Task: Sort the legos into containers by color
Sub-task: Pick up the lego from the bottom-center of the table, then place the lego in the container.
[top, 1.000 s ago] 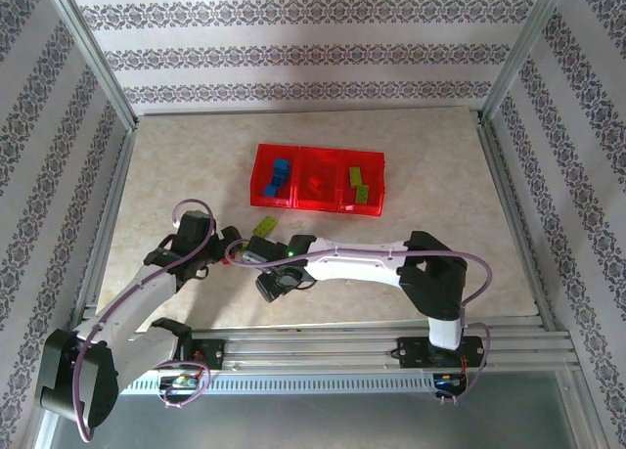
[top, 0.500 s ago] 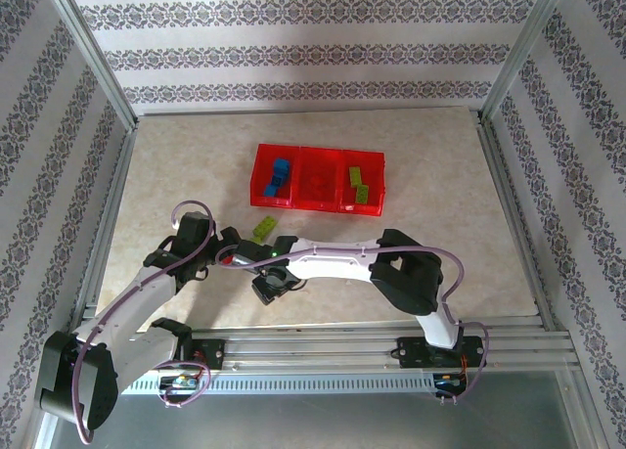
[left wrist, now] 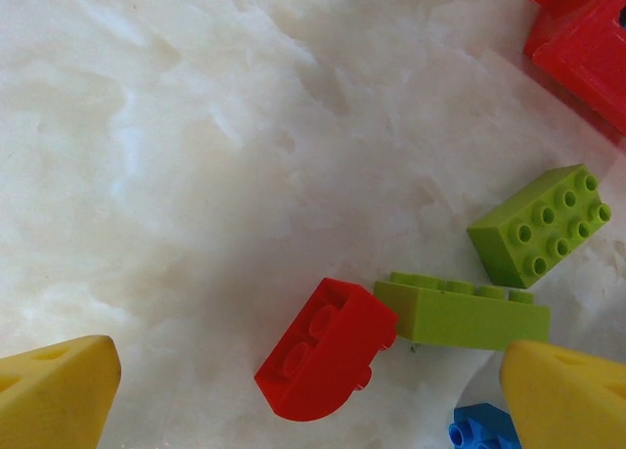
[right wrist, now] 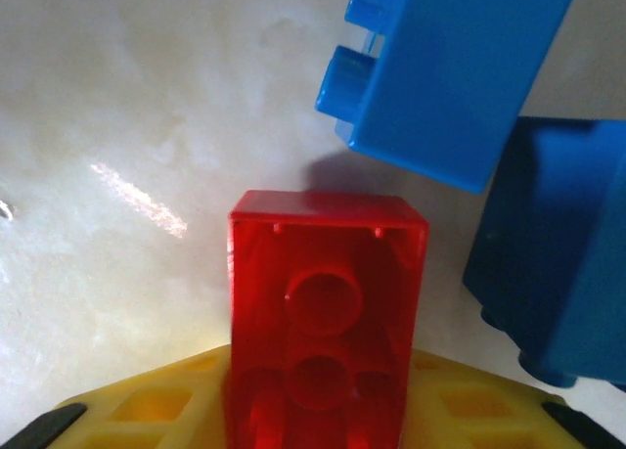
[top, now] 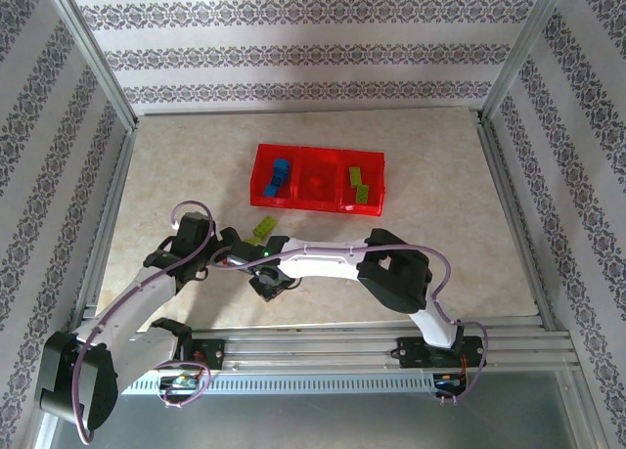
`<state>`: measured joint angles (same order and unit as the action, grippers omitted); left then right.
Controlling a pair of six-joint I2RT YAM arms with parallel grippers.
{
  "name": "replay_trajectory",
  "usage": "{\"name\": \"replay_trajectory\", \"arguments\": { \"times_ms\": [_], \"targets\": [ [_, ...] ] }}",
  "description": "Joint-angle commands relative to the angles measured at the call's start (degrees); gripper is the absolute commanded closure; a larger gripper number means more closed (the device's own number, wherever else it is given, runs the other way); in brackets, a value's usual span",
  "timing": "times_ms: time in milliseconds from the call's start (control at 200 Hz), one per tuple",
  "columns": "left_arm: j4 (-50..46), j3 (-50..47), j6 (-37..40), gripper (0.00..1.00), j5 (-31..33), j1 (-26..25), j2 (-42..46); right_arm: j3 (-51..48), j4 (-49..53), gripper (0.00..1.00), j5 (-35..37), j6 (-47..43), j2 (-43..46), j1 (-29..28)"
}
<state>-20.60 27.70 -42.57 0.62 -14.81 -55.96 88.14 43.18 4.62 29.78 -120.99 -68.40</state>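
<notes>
The red tray (top: 318,202) lies mid-table, holding blue legos (top: 279,175) on the left, red ones in the middle and green legos (top: 359,183) on the right. My left gripper (left wrist: 313,395) hangs open over a rounded red lego (left wrist: 326,349) that lies underside up beside two green legos (left wrist: 462,310) and a blue one (left wrist: 484,429). My right gripper (right wrist: 323,390) is closing on a hollow-side-up red lego (right wrist: 328,312); its yellow fingers (right wrist: 147,410) are at both sides. Two blue legos (right wrist: 450,72) sit just ahead of it.
One green lego (top: 263,229) lies on the table just in front of the tray. The two grippers are crowded together at the left front (top: 240,258). A corner of the tray (left wrist: 582,28) shows in the left wrist view. Metal frame posts border the table.
My right arm has swung left, lowering its gripper beside the left gripper over the loose legos. The left arm has barely moved.
</notes>
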Motion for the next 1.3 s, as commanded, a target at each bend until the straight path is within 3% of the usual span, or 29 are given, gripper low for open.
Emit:
{"name": "replay_trajectory", "arguments": {
  "times_ms": [0,380,685,860,1294],
  "targets": [
    [-0.6,-0.6,-0.7,0.00,1.0,0.9,0.8,0.1,2.0,0.64,1.6,0.0,0.8,-0.1],
    [-1.1,0.1,-0.2,0.00,1.6,0.9,1.2,-5.8,1.9,0.70,3.7,0.2,12.6,1.3],
    [-0.3,0.3,0.3,0.00,1.9,0.9,1.3,-6.2,1.4,0.69,8.7,-4.2,21.6,12.1],
    [0.9,0.3,0.4,0.00,2.1,0.9,1.0,-1.7,-0.2,0.69,12.8,-8.0,20.3,19.3],
    [1.9,1.4,2.2,0.00,0.7,1.0,-0.3,15.9,-0.5,0.69,12.0,-11.7,4.5,31.4]
  ]
}}
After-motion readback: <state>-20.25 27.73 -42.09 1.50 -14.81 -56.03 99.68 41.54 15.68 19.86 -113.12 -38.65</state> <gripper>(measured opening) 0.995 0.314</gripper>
